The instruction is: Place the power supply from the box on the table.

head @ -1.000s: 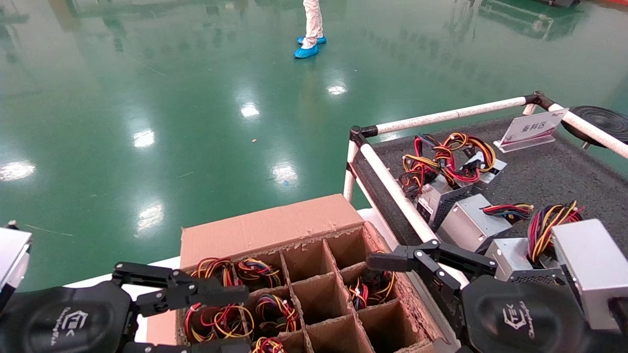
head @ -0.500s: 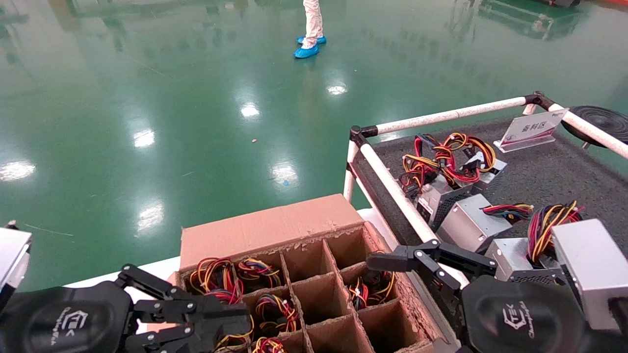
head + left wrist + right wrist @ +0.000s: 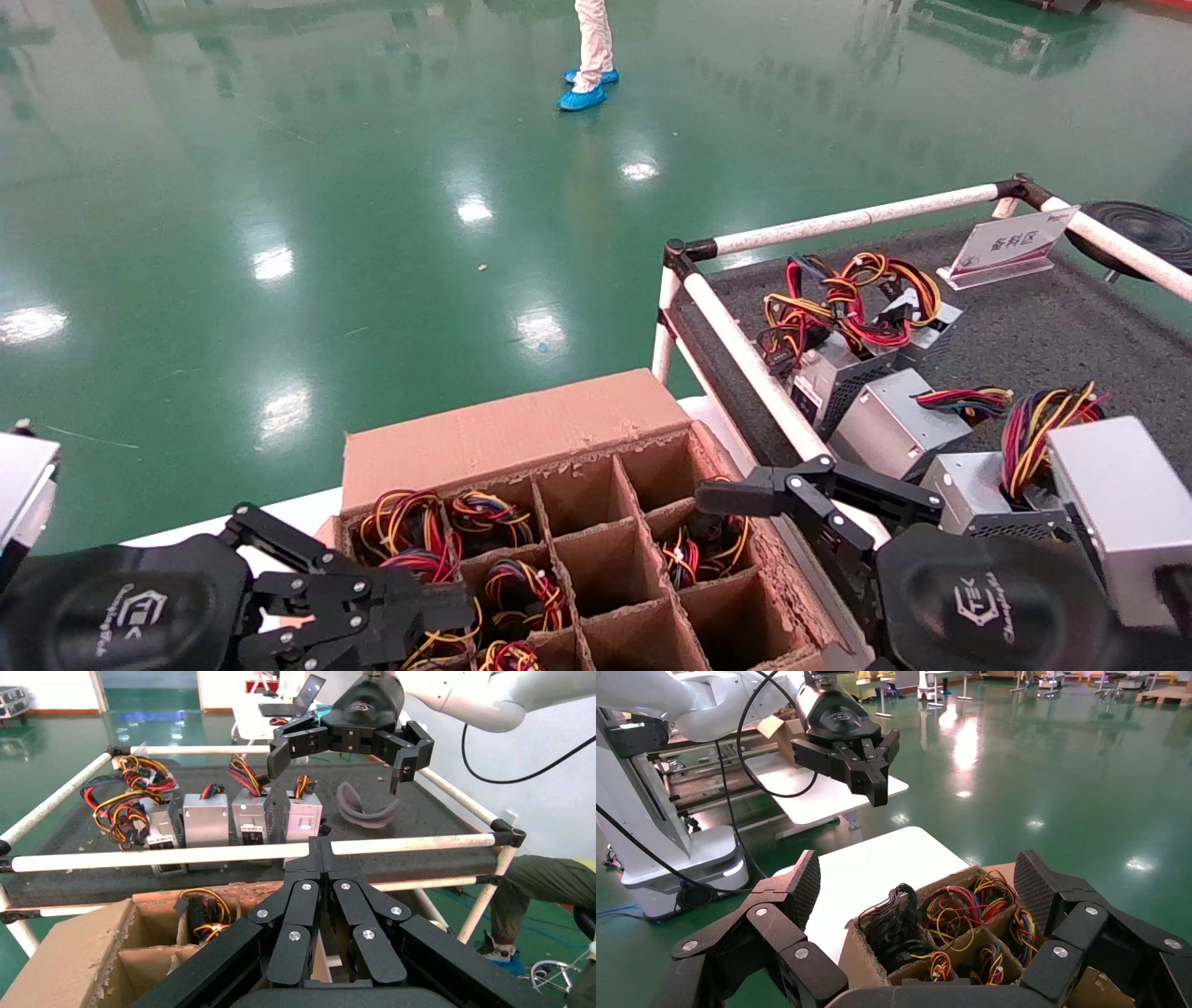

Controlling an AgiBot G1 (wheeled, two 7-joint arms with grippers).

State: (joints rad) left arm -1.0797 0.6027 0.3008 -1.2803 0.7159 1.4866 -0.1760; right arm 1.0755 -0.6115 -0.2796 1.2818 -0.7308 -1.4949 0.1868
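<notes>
**A:** So, where does everything sit right now?

**B:** A brown cardboard box (image 3: pixel 521 438) with grid dividers stands low in the head view. Several of its cells hold power supplies, seen only as bundles of red, yellow and black wires (image 3: pixel 414 522). To the robot's right is the tabletop (image 3: pixel 1052 326), dark grey felt rimmed by white tube rails, with a small white sign (image 3: pixel 1010 244) near its far edge. A row of silver power supplies (image 3: pixel 894 429) already lies there, just inside the near rail.

**A:** And the arms?

**B:** The left gripper (image 3: pixel 438 606) hangs over the box's left cells, its jaws pressed together with nothing between them. The left wrist view shows the fingers (image 3: pixel 307 913) meeting at the tips. The right gripper (image 3: pixel 916 881) hovers above the box's right edge beside the rail, jaws spread wide and empty.

**A:** What would make the pick go well?

**B:** My judgement is that nothing is grasped yet. The working gripper should centre over one occupied cell, spread its jaws, and descend straight between the dividers to take the metal body. Pinching only loose wires risks a swinging, slipping load. Then lift clear of the ragged cardboard edges before crossing the rail.
</notes>
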